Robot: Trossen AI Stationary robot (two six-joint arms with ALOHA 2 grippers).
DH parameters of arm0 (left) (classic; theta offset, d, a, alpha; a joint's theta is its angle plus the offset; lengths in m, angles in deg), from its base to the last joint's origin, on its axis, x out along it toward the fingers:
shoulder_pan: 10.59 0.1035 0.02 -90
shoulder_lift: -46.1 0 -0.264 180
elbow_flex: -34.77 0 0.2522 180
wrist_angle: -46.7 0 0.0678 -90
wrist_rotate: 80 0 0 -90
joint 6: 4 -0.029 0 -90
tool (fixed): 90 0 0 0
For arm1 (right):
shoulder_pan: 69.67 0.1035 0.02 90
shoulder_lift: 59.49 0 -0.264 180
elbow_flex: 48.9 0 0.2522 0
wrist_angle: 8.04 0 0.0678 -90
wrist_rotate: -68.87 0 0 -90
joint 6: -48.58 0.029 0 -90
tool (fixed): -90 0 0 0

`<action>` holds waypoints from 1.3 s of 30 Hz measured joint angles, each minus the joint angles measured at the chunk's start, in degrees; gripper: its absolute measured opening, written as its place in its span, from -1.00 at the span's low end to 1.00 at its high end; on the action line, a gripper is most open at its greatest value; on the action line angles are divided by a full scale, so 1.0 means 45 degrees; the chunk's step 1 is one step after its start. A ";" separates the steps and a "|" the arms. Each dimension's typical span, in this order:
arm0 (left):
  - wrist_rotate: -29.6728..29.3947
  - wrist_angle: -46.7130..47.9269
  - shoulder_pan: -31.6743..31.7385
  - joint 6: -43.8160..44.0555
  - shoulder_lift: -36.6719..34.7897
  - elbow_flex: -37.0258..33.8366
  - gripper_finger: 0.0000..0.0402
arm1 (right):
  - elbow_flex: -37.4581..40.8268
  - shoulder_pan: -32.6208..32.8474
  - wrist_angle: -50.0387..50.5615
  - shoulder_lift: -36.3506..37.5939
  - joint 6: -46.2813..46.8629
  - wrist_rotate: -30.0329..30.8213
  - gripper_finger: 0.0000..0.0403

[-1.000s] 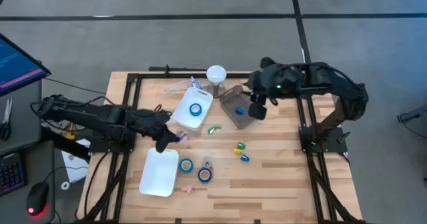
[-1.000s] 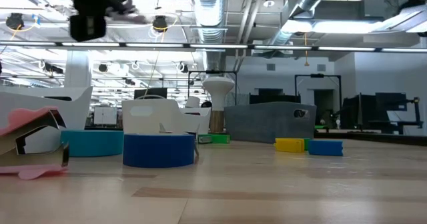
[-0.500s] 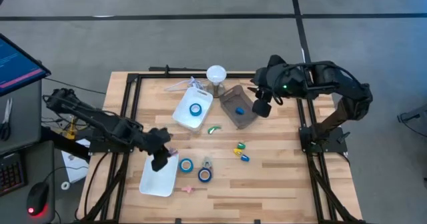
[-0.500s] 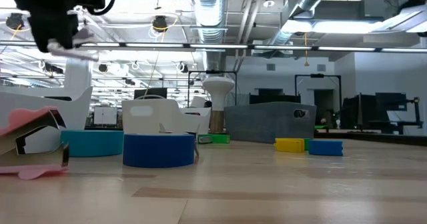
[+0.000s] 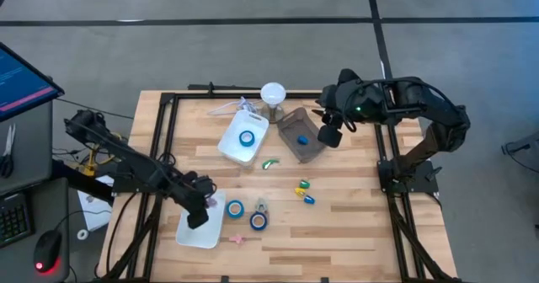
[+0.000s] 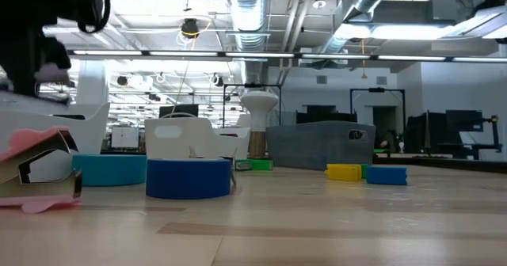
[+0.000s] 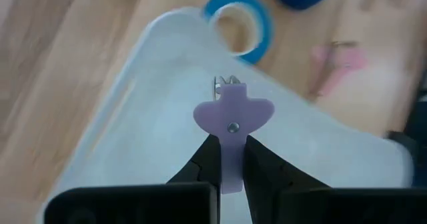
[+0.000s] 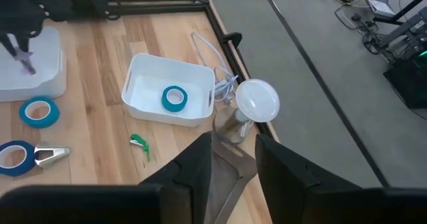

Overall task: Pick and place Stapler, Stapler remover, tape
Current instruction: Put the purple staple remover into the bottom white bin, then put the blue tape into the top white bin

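My left gripper (image 7: pixel 227 159) is shut on a lilac stapler remover (image 7: pixel 232 114) just above the white tray (image 5: pixel 195 231) at the table's near left. Two blue tape rolls (image 5: pixel 235 208) (image 5: pixel 258 222) lie flat on the wood to the right of the tray. A third roll (image 8: pixel 174 98) lies in the white bin (image 5: pixel 232 144) farther back. Small yellow and blue staplers (image 5: pixel 305 192) lie mid-table. My right gripper (image 8: pixel 233 159) hangs open and empty high over the grey bin (image 5: pixel 301 140) at the far right. My left gripper pinches the stapler remover's narrow tail end (image 7: pixel 230 167) between its two fingers, coming steeply from above. The wide lilac wings and the metal claws (image 7: pixel 223 84) stick out beyond the fingertips, pointing down at the tray. The remover hangs clear of the tray floor.
A pink stapler remover (image 5: pixel 236 239) lies near the front edge. A green piece (image 5: pixel 269 162) lies in front of the white bin. A white round lamp-like disc (image 5: pixel 272 93) stands at the far edge. The grey bin holds a small blue thing (image 5: pixel 302 139).
My left gripper has swung toward the table's near edge and sunk, tipping steeper, carrying the lilac stapler remover from beside the white bin to just over the white tray. It has stayed shut on it.
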 joint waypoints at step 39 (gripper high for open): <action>0.0060 -0.0988 0.0064 0.0816 0.1246 -0.1254 -0.55 | 0.0000 0.0024 -0.0206 0.0000 -0.0273 -0.0057 -0.46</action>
